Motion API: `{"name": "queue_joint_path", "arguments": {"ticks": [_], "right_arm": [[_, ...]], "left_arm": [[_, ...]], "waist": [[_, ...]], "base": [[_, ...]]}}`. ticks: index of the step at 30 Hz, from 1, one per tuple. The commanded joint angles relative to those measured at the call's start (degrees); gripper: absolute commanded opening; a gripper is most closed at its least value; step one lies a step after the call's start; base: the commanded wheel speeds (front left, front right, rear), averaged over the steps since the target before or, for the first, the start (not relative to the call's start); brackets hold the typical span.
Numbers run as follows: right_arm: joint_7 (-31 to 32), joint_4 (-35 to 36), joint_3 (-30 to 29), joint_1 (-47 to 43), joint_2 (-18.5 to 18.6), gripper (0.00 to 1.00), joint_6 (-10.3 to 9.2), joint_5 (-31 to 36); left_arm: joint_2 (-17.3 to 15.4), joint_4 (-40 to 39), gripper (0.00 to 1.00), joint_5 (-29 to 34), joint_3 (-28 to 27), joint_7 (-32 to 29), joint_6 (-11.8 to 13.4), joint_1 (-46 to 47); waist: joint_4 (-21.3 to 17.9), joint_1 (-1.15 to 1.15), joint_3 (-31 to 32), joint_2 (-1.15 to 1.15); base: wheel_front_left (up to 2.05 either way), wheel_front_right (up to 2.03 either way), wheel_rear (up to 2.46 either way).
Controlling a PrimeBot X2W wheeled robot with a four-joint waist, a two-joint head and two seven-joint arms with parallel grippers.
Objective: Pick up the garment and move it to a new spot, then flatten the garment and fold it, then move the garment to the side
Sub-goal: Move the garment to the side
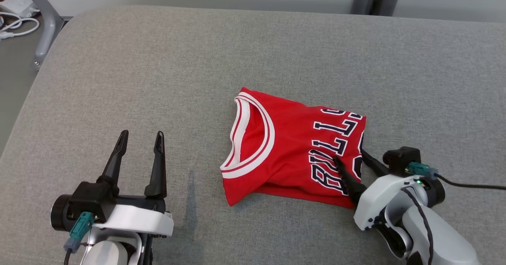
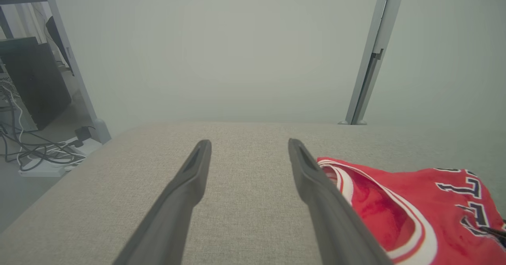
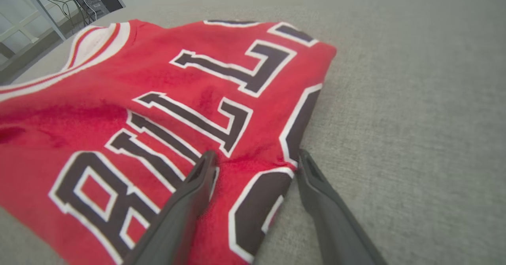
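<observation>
The left end effector (image 1: pixel 142 133) is sitting well above the grey table (image 1: pixel 158 59) at the near left. Its two dark fingers are standing spread with nothing between them. In its own wrist view, the left end effector (image 2: pixel 249 142) is pointing across bare cloth, with the garment (image 2: pixel 395 201) lying off beside its right finger, near but apart from it.

The garment (image 1: pixel 284 150), a red jersey with white neck trim and dark outlined letters, is lying near the middle of the table, slightly right of centre. It is showing as a compact, layered rectangle with the neckline on its left and a straight doubled edge on its right. Judging by that shape, the moving, flattening and folding are looking done, and only the final shift to the side is looking outstanding.

The right end effector (image 1: pixel 350 155) is reaching in at the jersey's right edge with its fingers spread. In the right wrist view, the right end effector (image 3: pixel 256 153) is straddling that edge. One finger is lying over the lettering on the garment (image 3: pixel 158 79) and the other is resting on the table just past the fabric. It is not pinching anything. It seems placed for a grip on the folded edge, which the last step would be needing.
</observation>
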State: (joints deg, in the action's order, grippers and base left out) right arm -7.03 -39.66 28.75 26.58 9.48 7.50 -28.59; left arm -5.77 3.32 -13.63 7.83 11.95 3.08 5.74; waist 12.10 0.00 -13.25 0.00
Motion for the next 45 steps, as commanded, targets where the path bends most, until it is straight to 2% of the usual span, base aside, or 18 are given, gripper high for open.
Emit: {"name": "queue_joint_path", "arguments": {"ticks": [1, 2, 3, 5, 11, 17, 21, 25, 32, 39, 41, 45], "right_arm": [[1.17, -1.54, 1.74, 0.78, -0.32, 1.0, -0.02, -1.81], [1.68, -2.17, 2.97, 0.89, -0.39, 1.0, -0.02, -2.51], [1.88, -2.63, 4.16, 1.13, -0.3, 0.63, -0.02, -3.2], [2.15, -3.04, 6.39, 1.65, -0.02, 0.0, -0.01, -4.69], [-0.67, -2.6, 10.0, 3.77, 2.47, 0.0, -0.04, -6.23], [-3.51, 1.2, 13.47, 3.38, 7.12, 0.0, -0.05, -5.31], [-4.93, 4.82, 13.85, 2.4, 11.59, 0.0, -0.05, -2.35], [-5.58, 8.88, 11.62, 0.76, 15.84, 0.0, -0.05, 2.58], [-2.92, 18.72, 8.52, -0.56, 19.6, 0.0, -0.04, 8.93], [-0.79, 26.45, 9.91, 6.09, 24.12, 0.0, -0.05, 12.11], [-1.58, 26.92, 10.29, 10.91, 26.17, 0.0, -0.05, 11.43], [-2.38, 24.66, 10.73, 16.24, 29.8, 0.0, -0.05, 10.33]], "left_arm": [[-0.03, 0.32, 1.0, -0.13, -0.1, 0.58, -0.13, 1.26], [-0.05, 0.56, 1.0, -0.22, -0.09, 0.69, -0.15, 1.36], [-0.06, 0.8, 1.0, -0.29, -0.08, 0.79, -0.17, 1.53], [-0.19, 1.14, 1.0, -0.36, -0.14, 0.98, -0.2, 1.96], [-0.48, 1.77, 1.0, -0.53, -0.14, 1.3, -0.25, 2.13], [-0.96, 1.44, 1.0, -0.56, -0.22, 1.68, -0.19, 1.74], [-1.48, 0.73, 1.0, -0.73, -0.64, 1.72, 0.27, 0.94], [-2.08, -0.11, 1.0, -0.67, -0.77, 1.55, 0.45, 0.81], [-3.25, -2.07, 1.0, -0.3, -0.52, 0.6, 0.22, 2.45], [-5.03, -4.35, 1.0, 0.62, -0.39, -1.2, 0.32, 4.7], [-6.02, -5.59, 1.0, 0.99, -0.6, -2.33, 0.22, 5.88], [-7.07, -6.99, 1.0, 1.85, 0.14, -3.61, -0.12, 8.25]], "waist": [[0.01, 0.0, -0.26, 0.0], [-0.09, 0.0, -0.31, 0.0], [-0.22, 0.0, -0.34, 0.0], [-0.53, 0.0, -0.34, 0.0], [-1.58, 0.0, -0.02, 0.0], [-4.69, 0.0, 0.17, 0.0], [-8.87, 0.0, -0.14, 0.0], [-13.61, 0.0, -0.65, 0.0], [-20.96, 0.0, -2.99, 0.0], [-27.33, 0.0, -7.5, 0.0], [-29.63, 0.0, -9.9, 0.0], [-31.21, 0.0, -13.07, 0.0]], "base": [[0.0, 0.0, 0.0], [0.0, 0.0, 0.0], [0.0, 0.0, 0.0], [0.0, 0.0, 0.0], [0.0, 0.0, 0.0], [0.0, 0.0, 0.0], [0.0, 0.0, 0.0], [0.0, 0.0, 0.0], [0.0, 0.0, 0.0], [0.0, 0.0, 0.0], [0.0, 0.0, 0.0], [0.0, 0.0, 0.0]]}}
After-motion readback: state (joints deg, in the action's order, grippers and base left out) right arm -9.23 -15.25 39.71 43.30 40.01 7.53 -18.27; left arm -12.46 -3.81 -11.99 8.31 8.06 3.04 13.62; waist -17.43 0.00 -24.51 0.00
